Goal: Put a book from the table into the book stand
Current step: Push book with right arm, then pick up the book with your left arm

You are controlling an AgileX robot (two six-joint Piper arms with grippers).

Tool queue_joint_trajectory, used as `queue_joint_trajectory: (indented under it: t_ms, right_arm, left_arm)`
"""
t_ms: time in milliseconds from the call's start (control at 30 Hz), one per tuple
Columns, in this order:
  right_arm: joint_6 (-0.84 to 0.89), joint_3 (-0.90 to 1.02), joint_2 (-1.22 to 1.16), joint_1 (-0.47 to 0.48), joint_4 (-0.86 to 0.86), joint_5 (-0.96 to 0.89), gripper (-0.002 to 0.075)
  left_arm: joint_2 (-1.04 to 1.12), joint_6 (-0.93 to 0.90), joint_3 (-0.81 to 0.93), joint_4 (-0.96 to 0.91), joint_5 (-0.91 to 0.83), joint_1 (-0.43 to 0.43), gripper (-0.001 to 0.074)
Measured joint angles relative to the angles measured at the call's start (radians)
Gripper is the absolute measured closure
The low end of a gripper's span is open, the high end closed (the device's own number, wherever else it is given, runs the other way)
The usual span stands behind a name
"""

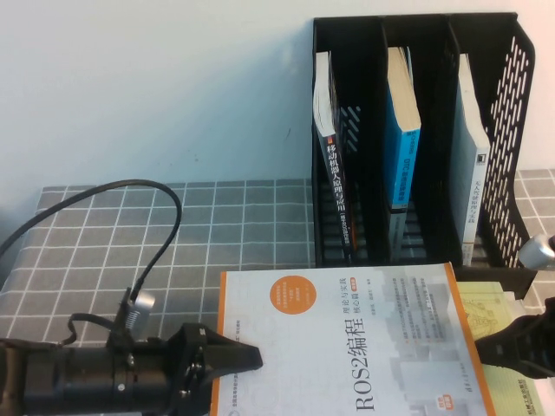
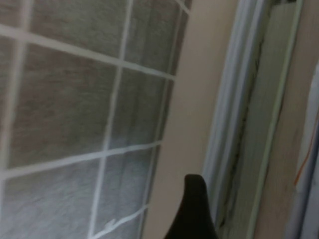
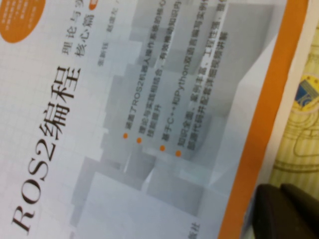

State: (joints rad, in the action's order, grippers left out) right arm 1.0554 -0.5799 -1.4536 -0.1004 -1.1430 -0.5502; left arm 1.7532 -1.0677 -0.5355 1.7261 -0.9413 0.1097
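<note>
A: We log the labels first. The top book [image 1: 347,342] lies flat on the table's near edge, white cover with an orange border, and we read "ROS2编程" along it. The right wrist view [image 3: 149,124] shows the same title, plus an orange disc at one corner and four orange bullet points of small Chinese text we cannot make out.

B: Under it, on the right side, we see a pale yellow-green book [image 1: 494,325] sticking out; its print is too small to read.

A: The black book stand [image 1: 416,139] sits at the back right, three compartments. Left one holds a dark-spined book [image 1: 334,186] with white and orange Chinese lettering, leaning. Middle holds a blue-spined book [image 1: 403,147]. Right holds a light grey-blue book [image 1: 473,169] with vertical writing.

B: Surface: grey tablecloth [image 1: 225,234] with a white grid, plain pale wall behind. A black cable [image 1: 165,217] loops over the cloth.

A: Left gripper [image 1: 247,357] is low at the ROS2 book's left edge, tip reaching over the cover past its border. We cannot tell how its fingers stand.

B: Right gripper [image 1: 512,342] sits at the book's right edge over the yellow-green one. Its fingers are shut.
</note>
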Motion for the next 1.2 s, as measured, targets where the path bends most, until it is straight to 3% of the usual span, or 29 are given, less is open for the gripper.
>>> queue_joint_trajectory:
  t_ms: [267, 533, 1033, 1133, 1200]
  right_arm:
    - [0.003, -0.003, -0.004, 0.000, 0.000, 0.000, 0.0729]
    - [0.011, -0.004, -0.005, 0.000, -0.002, 0.000, 0.0729]
    - [0.072, -0.004, -0.005, 0.000, -0.035, -0.004, 0.0729]
    - [0.087, -0.002, 0.020, 0.000, -0.041, -0.004, 0.0729]
    - [0.091, 0.000, 0.060, 0.009, -0.046, -0.004, 0.0729]
  left_arm:
    - [0.130, -0.051, -0.066, -0.009, -0.178, -0.001, 0.0242]
    - [0.136, -0.011, -0.073, -0.009, -0.199, -0.096, 0.0412]
    - [0.136, 0.012, -0.073, -0.007, -0.201, -0.052, 0.0404]
    - [0.136, 0.010, -0.073, -0.010, -0.215, -0.061, 0.0500]
    - [0.129, -0.002, -0.073, -0.009, -0.230, -0.065, 0.0608]
